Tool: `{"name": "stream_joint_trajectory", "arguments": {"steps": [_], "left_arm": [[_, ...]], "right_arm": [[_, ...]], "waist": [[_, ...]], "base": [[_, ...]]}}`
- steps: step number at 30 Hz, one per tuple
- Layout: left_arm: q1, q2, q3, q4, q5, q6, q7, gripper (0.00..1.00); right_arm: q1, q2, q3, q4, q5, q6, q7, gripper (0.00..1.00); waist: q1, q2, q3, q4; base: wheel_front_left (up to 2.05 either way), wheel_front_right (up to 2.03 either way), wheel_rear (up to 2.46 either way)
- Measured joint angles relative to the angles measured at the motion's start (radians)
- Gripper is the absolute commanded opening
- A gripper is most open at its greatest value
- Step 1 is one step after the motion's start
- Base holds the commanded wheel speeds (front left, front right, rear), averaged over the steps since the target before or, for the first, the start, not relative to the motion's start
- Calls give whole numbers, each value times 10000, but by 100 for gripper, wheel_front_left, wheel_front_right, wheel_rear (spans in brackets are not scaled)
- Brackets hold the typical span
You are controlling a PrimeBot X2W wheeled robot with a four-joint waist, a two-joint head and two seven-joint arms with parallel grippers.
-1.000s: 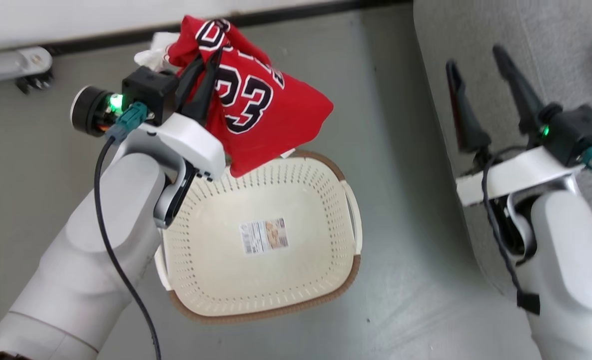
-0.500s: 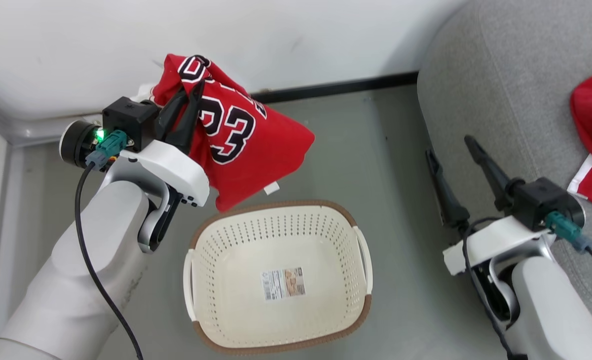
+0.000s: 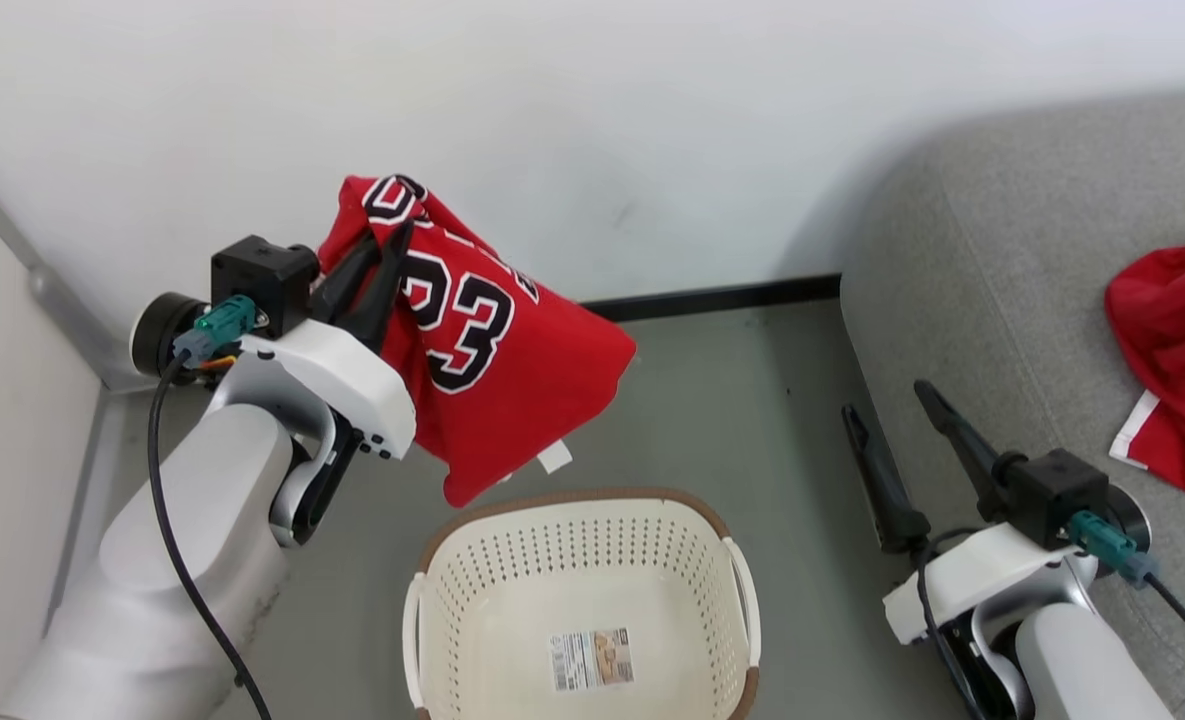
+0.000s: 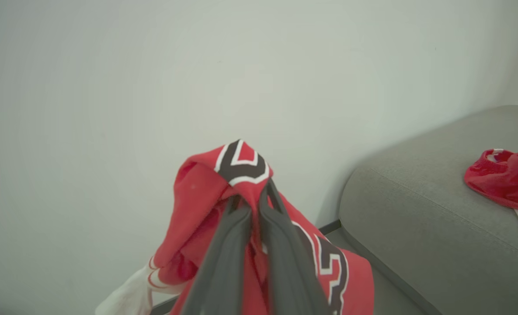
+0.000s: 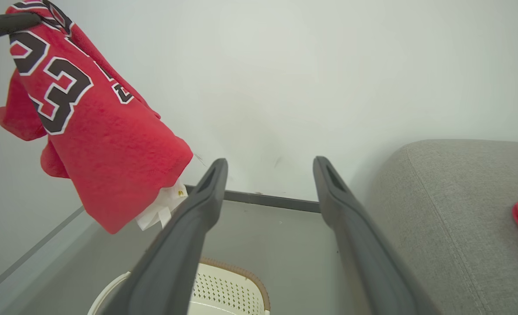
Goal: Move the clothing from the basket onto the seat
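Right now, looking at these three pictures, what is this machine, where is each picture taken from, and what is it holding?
It is a two-armed robot. The overview picture comes from a camera on its head; the other two come from cameras on its wrists, looking along each arm's two dark fingers. The left gripper is shut on a red "23" jersey, lifted clear of the cream laundry basket on the floor. The right gripper is open, holding nothing. Another red garment lies on the grey sofa.

The bottom edge cuts off the basket (image 3: 572, 535), the right edge the red garment (image 3: 1177, 340) on the sofa (image 3: 972, 300), and the basket's label (image 3: 592, 658) is unreadably small.
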Motion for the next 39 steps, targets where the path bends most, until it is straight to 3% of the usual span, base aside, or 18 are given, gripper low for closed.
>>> {"name": "stream_joint_trajectory", "arguments": {"steps": [19,39], "left_arm": [[959,63,-219,-715,-445,-46,945,0],[1442,115,-464,-1687,-629,71,1755,0]], "right_arm": [[1332,15,531,79,171,-2,0,100],[1129,19,1070,320,77,-2,104,100]], "waist": [[0,0,-1727,442],[0,0,-2221,981]], "base": [[0,0,0],[0,0,0]]}}
